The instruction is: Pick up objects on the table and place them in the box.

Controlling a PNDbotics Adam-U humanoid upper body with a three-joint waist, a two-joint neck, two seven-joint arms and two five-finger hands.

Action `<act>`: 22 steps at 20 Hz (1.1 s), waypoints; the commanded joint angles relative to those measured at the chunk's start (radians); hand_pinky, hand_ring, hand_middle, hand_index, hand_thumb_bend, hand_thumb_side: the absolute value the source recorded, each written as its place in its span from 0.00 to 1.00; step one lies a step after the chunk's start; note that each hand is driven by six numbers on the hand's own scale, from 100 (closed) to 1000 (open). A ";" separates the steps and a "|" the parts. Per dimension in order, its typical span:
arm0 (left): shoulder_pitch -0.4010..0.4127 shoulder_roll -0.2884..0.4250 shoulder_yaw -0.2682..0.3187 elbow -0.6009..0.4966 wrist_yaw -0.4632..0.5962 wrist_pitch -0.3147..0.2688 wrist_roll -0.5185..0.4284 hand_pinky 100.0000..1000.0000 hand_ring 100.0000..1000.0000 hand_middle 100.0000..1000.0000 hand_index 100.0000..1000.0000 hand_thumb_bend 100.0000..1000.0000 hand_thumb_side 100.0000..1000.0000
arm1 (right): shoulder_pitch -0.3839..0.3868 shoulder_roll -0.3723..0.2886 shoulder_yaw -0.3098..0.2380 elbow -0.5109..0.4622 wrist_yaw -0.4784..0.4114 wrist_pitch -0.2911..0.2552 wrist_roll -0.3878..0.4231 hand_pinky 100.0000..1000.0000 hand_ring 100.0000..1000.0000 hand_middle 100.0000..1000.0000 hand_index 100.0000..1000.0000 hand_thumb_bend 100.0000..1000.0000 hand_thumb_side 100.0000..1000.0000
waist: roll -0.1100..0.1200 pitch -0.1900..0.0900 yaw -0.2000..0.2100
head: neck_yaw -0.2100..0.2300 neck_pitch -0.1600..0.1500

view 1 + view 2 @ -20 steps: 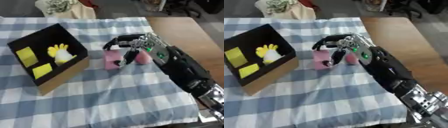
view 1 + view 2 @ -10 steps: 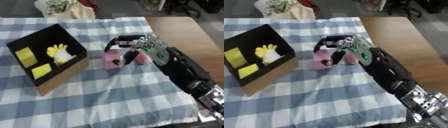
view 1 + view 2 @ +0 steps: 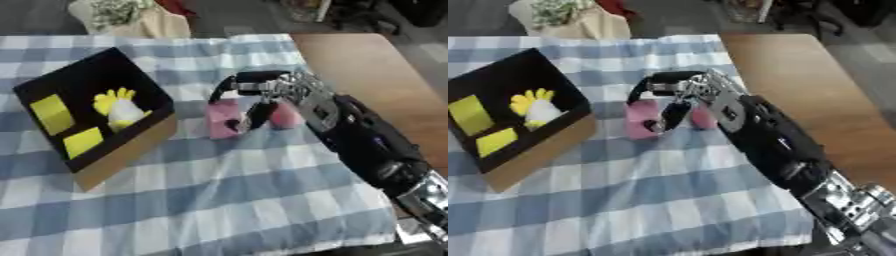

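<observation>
little changed: right hand (image 3: pixel 262 97) curled on pink object (image 3: pixel 224 119), open box (image 3: pixel 131 150) just left, yellow items (image 3: pixel 116 106) inside

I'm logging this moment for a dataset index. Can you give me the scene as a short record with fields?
surface: table with blue-and-white checked cloth
container: open black box, on the robot's left
already in box: two yellow blocks, a yellow-and-white item
object being handled: pink object on the cloth
working hand: right hand, fingers curled over the pink object
left hand: not in view
</observation>
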 commanded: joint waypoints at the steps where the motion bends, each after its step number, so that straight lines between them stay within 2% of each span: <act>1: -0.017 0.013 -0.001 -0.015 0.004 -0.001 -0.004 0.74 0.93 0.84 0.77 0.45 0.53 | -0.004 -0.032 -0.001 -0.025 -0.015 -0.007 0.000 0.95 1.00 0.37 0.69 0.05 0.00 | 0.019 -0.002 -0.003 | 0.003 0.005; 5: -0.016 0.017 -0.001 -0.015 0.002 -0.001 -0.003 0.74 0.92 0.83 0.77 0.45 0.53 | -0.008 -0.046 0.004 -0.051 -0.036 -0.009 -0.005 0.95 1.00 0.34 0.69 0.03 0.00 | 0.018 -0.009 -0.006 | 0.003 0.005; 6: -0.016 0.018 0.000 -0.015 0.001 -0.001 -0.003 0.74 0.92 0.83 0.77 0.45 0.53 | -0.009 -0.051 0.005 -0.059 -0.042 -0.011 -0.007 0.95 1.00 0.34 0.69 0.06 0.00 | 0.018 -0.011 -0.007 | 0.004 0.005; 12: -0.016 0.024 0.002 -0.015 -0.002 -0.004 0.001 0.73 0.91 0.82 0.77 0.46 0.52 | -0.015 -0.086 0.012 -0.116 -0.089 -0.015 -0.021 0.94 1.00 0.32 0.68 0.06 0.00 | 0.017 -0.022 -0.010 | 0.006 0.005; 22: -0.018 0.029 0.006 -0.015 -0.008 -0.009 0.014 0.73 0.91 0.82 0.77 0.47 0.52 | -0.049 -0.146 0.000 -0.189 -0.195 0.011 -0.029 0.94 1.00 0.28 0.67 0.04 0.00 | 0.015 -0.034 -0.012 | 0.006 0.005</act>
